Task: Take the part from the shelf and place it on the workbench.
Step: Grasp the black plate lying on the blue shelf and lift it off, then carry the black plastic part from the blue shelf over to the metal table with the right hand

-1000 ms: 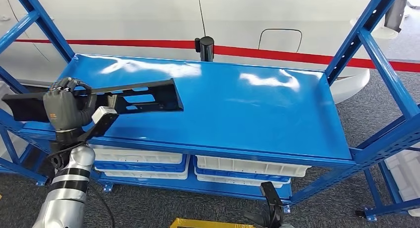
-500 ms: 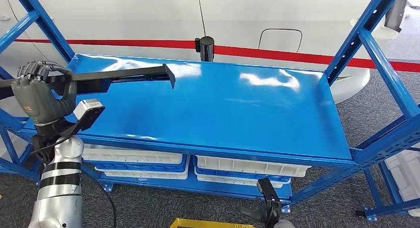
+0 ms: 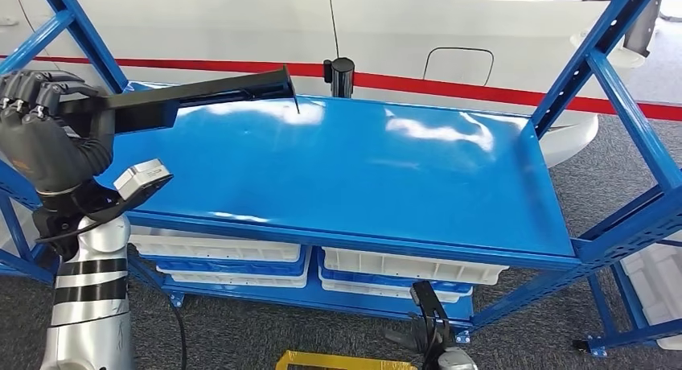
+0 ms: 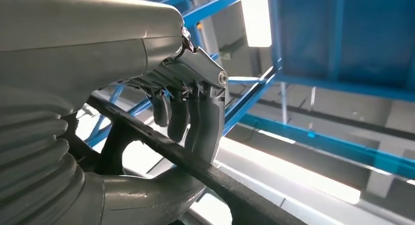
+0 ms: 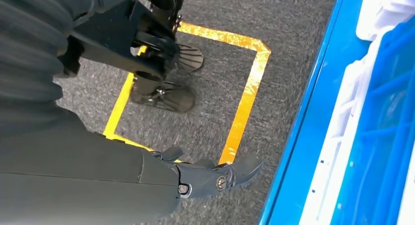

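Lifted higher and swung toward the robot's left since a second ago, the long black plastic part (image 3: 189, 96) now hangs clear above the glossy blue metal shelf (image 3: 386, 177), where earlier it lay low over the near left corner with its cut-out face showing; now it is seen nearly edge-on. The left hand (image 3: 44, 137) grips it partway along, and in the left wrist view the dark fingers (image 4: 205, 127) curl over the part's narrow black edge with the thick thumb beneath, so the hold looks firm. The part's far end, with a small upturned lip, reaches out over the back left of the shelf, close to a black post (image 3: 343, 76) in front of a white car body with a red stripe. The right hand (image 5: 215, 178) hangs low over grey carpet marked with yellow tape, its fingers loosely extended and holding nothing. The picking step looks done; next comes carrying the part away and turning to the counter, keeping its long end clear of the blue uprights.
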Tool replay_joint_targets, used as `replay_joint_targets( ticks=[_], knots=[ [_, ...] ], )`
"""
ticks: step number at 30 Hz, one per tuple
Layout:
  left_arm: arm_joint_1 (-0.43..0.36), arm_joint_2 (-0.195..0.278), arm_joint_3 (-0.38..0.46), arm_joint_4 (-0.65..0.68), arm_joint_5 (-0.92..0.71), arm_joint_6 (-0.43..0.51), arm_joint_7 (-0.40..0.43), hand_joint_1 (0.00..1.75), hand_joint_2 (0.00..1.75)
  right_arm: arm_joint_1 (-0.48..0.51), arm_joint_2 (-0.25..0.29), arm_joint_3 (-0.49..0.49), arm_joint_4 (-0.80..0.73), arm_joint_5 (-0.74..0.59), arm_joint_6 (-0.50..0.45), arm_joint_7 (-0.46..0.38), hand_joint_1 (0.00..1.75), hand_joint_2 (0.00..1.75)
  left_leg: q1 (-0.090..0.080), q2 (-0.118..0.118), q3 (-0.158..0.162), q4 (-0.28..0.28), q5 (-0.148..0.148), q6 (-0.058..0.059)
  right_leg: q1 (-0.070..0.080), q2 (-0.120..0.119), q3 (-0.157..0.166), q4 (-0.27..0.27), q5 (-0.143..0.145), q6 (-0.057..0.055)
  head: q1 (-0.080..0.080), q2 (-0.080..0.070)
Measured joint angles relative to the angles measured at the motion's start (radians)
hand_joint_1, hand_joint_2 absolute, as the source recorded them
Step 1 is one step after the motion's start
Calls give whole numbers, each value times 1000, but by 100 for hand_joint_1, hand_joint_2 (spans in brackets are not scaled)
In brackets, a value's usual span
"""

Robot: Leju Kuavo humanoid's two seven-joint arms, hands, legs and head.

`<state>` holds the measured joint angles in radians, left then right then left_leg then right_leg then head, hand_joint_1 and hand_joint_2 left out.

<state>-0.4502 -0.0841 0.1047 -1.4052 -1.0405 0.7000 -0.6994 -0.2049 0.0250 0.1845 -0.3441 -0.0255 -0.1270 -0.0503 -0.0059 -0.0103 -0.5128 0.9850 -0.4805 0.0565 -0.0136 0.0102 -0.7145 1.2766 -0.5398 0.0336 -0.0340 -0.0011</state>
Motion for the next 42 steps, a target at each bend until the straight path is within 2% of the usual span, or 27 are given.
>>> replay_joint_targets(
  ticks=[1,2,4,5,6,7,9,11,12,14,15,16,17,19,20,21,23,25,26,27,29,30,36,38,40,41,42],
  knots=[
    [3,0,-3,-8,-1,0,0,175,175,0,0,1,0,1,0,1,0,175,0,0,0,0,0,0,-1,0,-12,18,6,6,0,0],
    [5,0,-5,-16,-2,0,0,175,175,0,0,1,0,1,0,1,0,175,0,0,0,1,0,-1,-2,-1,-4,-6,29,15,0,0],
    [7,0,-9,-29,-2,0,0,175,175,-4,0,4,0,2,0,1,0,175,1,0,-1,5,-4,-6,-4,-4,50,-140,94,28,1,0],
    [7,0,-11,-35,-2,0,0,175,175,-6,-1,5,0,2,0,2,0,175,-1,0,-5,8,-5,-10,-2,-6,80,-202,116,28,1,0],
    [8,0,-12,-42,-1,0,0,175,175,-7,-1,6,0,3,-1,2,0,175,-3,-1,-10,11,-6,-16,-1,-7,97,-243,127,24,2,0],
    [9,1,-12,-48,-1,0,0,175,175,-8,-1,6,0,4,-2,3,0,175,-5,-1,-15,13,-5,-21,2,-8,105,-259,127,18,2,0],
    [11,1,-13,-59,0,-1,-1,175,175,-8,-2,7,0,4,-5,5,0,175,-5,-1,-21,17,-5,-31,0,-7,104,-265,129,7,2,0],
    [11,4,-12,-68,1,-1,-1,175,175,-10,-1,7,0,4,-7,5,0,175,-2,1,-35,48,-33,-43,-7,-7,102,-272,133,-8,-2,0],
    [11,5,-13,-72,2,-1,-1,175,175,-11,-1,7,0,4,-7,6,0,175,0,1,-53,92,-64,-50,-10,-8,102,-275,136,-17,-5,0],
    [14,6,-14,-77,3,0,0,175,175,-12,-1,7,0,4,-8,6,0,175,7,2,-107,225,-135,-61,-9,-9,99,-275,138,-27,-9,0],
    [16,6,-14,-78,3,0,0,175,175,-12,-1,7,0,4,-8,6,0,175,11,2,-130,282,-155,-66,-8,-10,98,-275,140,-29,-10,0],
    [18,7,-14,-78,3,0,0,175,175,-12,-1,7,0,4,-8,6,0,175,16,2,-140,308,-155,-69,-8,-10,96,-274,142,-30,-10,0],
    [19,8,-14,-79,4,0,0,175,175,-12,-1,7,0,4,-8,6,0,175,20,2,-130,294,-135,-72,-8,-11,95,-273,144,-30,-10,0],
    [19,10,-14,-83,4,0,0,175,175,-12,-1,7,0,4,-8,6,0,175,30,3,-65,174,-67,-78,-10,-11,93,-269,147,-26,-10,0],
    [17,11,-14,-85,4,0,1,175,175,-14,-2,7,0,4,-8,6,0,175,31,2,-30,109,-42,-80,-9,-10,89,-266,149,-22,-10,0],
    [16,11,-14,-88,4,0,1,175,175,-15,-2,7,0,4,-8,6,0,175,31,1,-10,64,-28,-80,-7,-10,85,-264,154,-16,-10,0],
    [14,11,-14,-91,4,0,1,175,175,-17,-3,7,0,4,-8,6,0,175,23,-2,-8,40,-21,-73,-5,-10,75,-264,166,2,-11,0],
    [15,11,-14,-94,9,0,1,175,175,-13,-4,7,0,4,-8,6,0,175,19,0,-25,37,-6,-53,-5,-9,61,-263,170,16,-11,0],
    [14,12,-14,-96,12,0,1,175,175,-11,-5,7,0,3,-8,6,0,175,19,1,-35,35,4,-41,-5,-9,47,-247,154,16,-9,0],
    [14,12,-14,-99,15,0,1,175,175,-9,-6,7,0,2,-9,6,0,175,19,2,-47,32,15,-30,-4,-9,28,-209,124,12,-7,0],
    [14,13,-14,-104,19,0,1,175,175,-8,-7,7,0,0,-11,6,0,175,18,2,-64,32,28,-20,-5,-9,-4,-128,63,1,-2,0],
    [14,13,-14,-105,20,0,1,175,175,-8,-6,7,0,0,-11,6,0,175,18,2,-67,32,31,-18,-4,-9,-12,-103,48,-1,-1,0],
    [15,13,-14,-106,21,0,1,175,175,-8,-6,7,0,0,-11,6,0,175,17,2,-70,32,33,-17,-4,-9,-19,-83,38,-2,-1,0],
    [15,14,-14,-107,21,-1,1,175,175,-8,-6,7,0,-1,-11,6,0,175,17,2,-74,32,36,-16,-4,-9,-28,-53,24,-2,-1,0],
    [16,15,-14,-109,22,-1,1,175,175,-7,-6,7,0,-1,-13,6,0,175,13,2,-85,33,44,-14,-4,-9,-45,12,2,1,-2,0],
    [18,18,-13,-115,21,-1,1,175,175,-6,-7,7,0,-2,-15,5,0,175,10,2,-96,33,53,-14,-2,-9,-23,7,8,6,-2,0],
    [19,28,-13,-129,26,-1,1,175,175,-6,-7,7,-2,-3,-22,1,0,175,7,3,-109,33,67,-17,3,-10,35,-56,18,5,-2,0]
  ],
)
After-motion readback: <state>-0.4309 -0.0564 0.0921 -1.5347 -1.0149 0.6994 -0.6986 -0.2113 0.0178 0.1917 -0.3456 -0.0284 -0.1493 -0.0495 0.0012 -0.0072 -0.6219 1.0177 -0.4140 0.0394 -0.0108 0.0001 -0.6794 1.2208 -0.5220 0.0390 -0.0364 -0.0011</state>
